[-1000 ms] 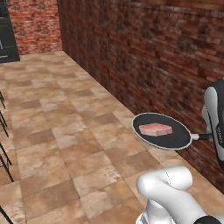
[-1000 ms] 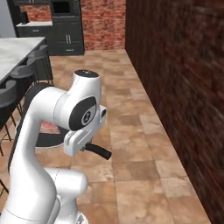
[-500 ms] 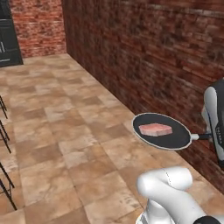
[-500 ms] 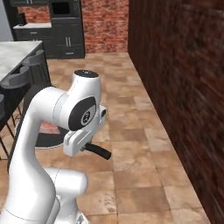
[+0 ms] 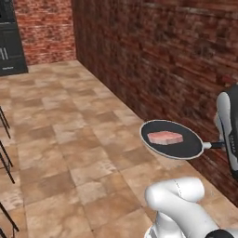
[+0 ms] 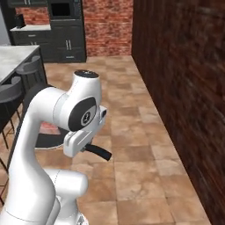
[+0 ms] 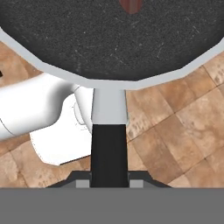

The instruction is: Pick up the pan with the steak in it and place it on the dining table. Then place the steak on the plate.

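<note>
Two-finger gripper [image 7: 109, 183] clamped on thin handle of round black pan [image 5: 173, 139]; pink-red steak slab [image 5: 165, 137] inside, above tiled floor [image 5: 69, 139].

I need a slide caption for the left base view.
Pan with steak carried level above the tiled floor, beside a brick wall.

Pan [image 5: 179, 146] black inside with pale grey rim; in hand view its surface reads dark speckled charcoal, grey rim, handle [image 7: 109, 148] grey near the bowl then black. Steak [image 5: 165, 137] pink-red on top, paler pink edges; a dark red-brown sliver of it at the top of the hand view. Floor [image 5: 69, 139] tan-brown mottled square tiles with thin darker joint lines. Wall [image 5: 186, 60] dark red-brown brick, shadowed; far wall [image 5: 44, 32] brighter red brick. Cabinets [image 6: 66, 39] black with thin silver handles. Tabletop [image 6: 13, 59] light grey-white. Stools [image 6: 11, 94] dark grey. Arm [image 6: 66, 114] white, dark joint disc.
</note>
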Motion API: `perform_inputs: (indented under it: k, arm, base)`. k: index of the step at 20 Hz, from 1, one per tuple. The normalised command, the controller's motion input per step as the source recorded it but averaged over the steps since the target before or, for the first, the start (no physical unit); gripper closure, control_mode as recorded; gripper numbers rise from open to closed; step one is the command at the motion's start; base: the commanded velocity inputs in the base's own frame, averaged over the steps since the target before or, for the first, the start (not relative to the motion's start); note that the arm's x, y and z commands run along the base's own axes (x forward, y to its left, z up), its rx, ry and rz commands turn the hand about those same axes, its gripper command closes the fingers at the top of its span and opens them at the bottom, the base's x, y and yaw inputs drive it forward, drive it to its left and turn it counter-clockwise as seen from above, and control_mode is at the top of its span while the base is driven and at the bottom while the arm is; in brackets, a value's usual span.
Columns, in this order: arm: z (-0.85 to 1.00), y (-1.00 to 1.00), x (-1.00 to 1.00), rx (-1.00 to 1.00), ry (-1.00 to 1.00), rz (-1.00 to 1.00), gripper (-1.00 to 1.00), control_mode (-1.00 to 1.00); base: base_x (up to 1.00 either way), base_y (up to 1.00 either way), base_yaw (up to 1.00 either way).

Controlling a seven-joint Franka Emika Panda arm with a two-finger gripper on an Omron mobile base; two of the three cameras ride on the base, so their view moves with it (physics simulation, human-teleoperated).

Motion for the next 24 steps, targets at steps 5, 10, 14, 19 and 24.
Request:
perform_inputs:
  k: [5,10,14,19,24]
  arm:
    - [0.0,0.0,0.0,0.0,0.0,0.0,1.0,1.0]
    - [0.0,0.0,0.0,0.0,0.0,0.0,1.0,1.0]
    - [0.0,0.0,0.0,0.0,0.0,0.0,1.0,1.0]
    - [0.0,0.0,0.0,0.0,0.0,0.0,1.0,1.0]
    - [0.0,0.0,0.0,0.0,0.0,0.0,1.0,1.0]
  base:
    - [0.25,-0.02,0.39]
    - [0.0,0.0,0.49]
    - [0.0,0.0,0.5]
    - [0.0,0.0,0.5]
    - [0.0,0.0,0.5]
